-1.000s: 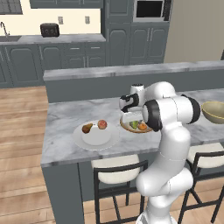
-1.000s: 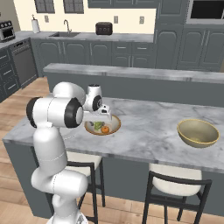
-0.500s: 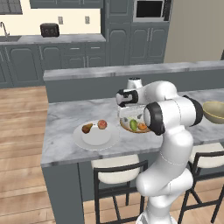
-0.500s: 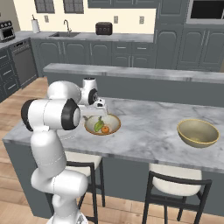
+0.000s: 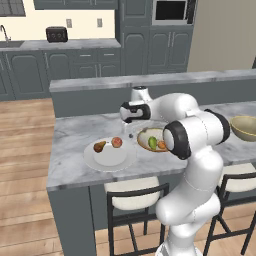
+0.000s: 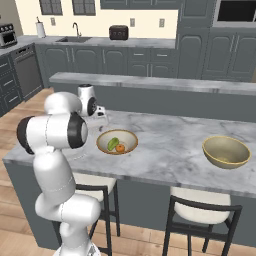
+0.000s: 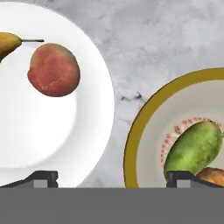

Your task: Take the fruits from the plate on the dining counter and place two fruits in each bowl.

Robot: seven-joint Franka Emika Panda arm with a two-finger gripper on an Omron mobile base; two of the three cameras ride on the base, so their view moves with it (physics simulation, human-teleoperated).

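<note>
On the dining counter (image 5: 75,135) the white plate (image 5: 111,159) holds a brown pear-shaped fruit (image 5: 100,146) and a reddish-pink fruit (image 5: 117,142). Right of it, the near tan bowl (image 5: 144,135) holds a green fruit (image 5: 152,142) and an orange fruit (image 5: 161,145). My gripper (image 5: 129,132) hangs open and empty over the gap between plate and bowl. The hand view shows the plate (image 7: 87,144), reddish fruit (image 7: 54,70), pear (image 7: 6,43), bowl (image 7: 131,144), green fruit (image 7: 192,148) and orange fruit (image 7: 212,175) below the gripper (image 7: 111,178).
The second tan bowl (image 6: 226,151) stands empty far along the counter (image 6: 170,145), also at the right edge (image 5: 245,127). A raised ledge (image 5: 150,80) runs behind the counter. Stools (image 5: 135,197) stand under the front edge.
The jaws have opened wide. The hand has moved left from above the near bowl to over the gap between bowl and plate. The orange fruit lies in the bowl.
</note>
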